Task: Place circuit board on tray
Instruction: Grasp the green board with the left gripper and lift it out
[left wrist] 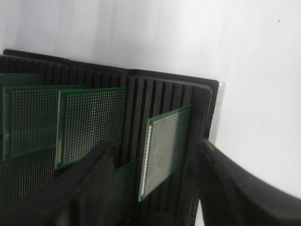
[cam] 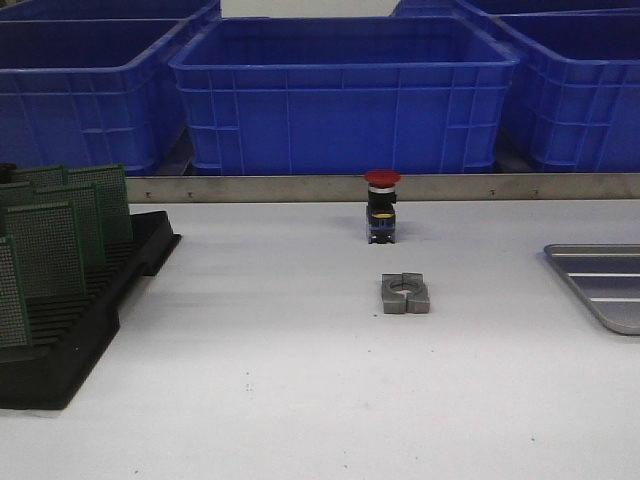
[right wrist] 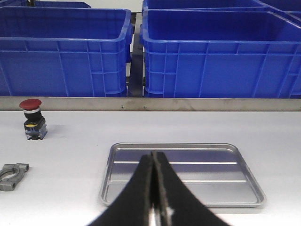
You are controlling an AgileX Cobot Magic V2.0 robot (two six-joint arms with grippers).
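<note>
- Left gripper (left wrist: pixel 155 181): jaws spread wide, nothing gripped. One green circuit board (left wrist: pixel 165 150) stands upright in the gap between the two black fingers (left wrist: pixel 94 174), apart from both as far as I can tell.
- That board sits in the black slotted rack (left wrist: pixel 160 94), near one end of it. More green perfboards (left wrist: pixel 91 123) stand in slots further along, all upright.
- Right gripper (right wrist: pixel 154 193): jaws pressed together, tips meeting in a thin seam, nothing between them.
- Right under and just past those closed tips is the grey metal tray (right wrist: pixel 122 155), flat on the white table (cam: pixel 300 380), ribbed bottom, raised rim, rounded corners, nothing in it.
- In the front view the rack is at the left edge of the table and the tray pokes in at the right edge, so they're well apart.
- Between them, around mid-table: a red-capped push button (cam: pixel 381 205) standing upright, and a small grey metal clamp block (cam: pixel 405 294) lying nearer the camera.
- Behind the table edge there's a row of big blue bins (cam: pixel 345 95).
- Neither arm shows in the front view.
</note>
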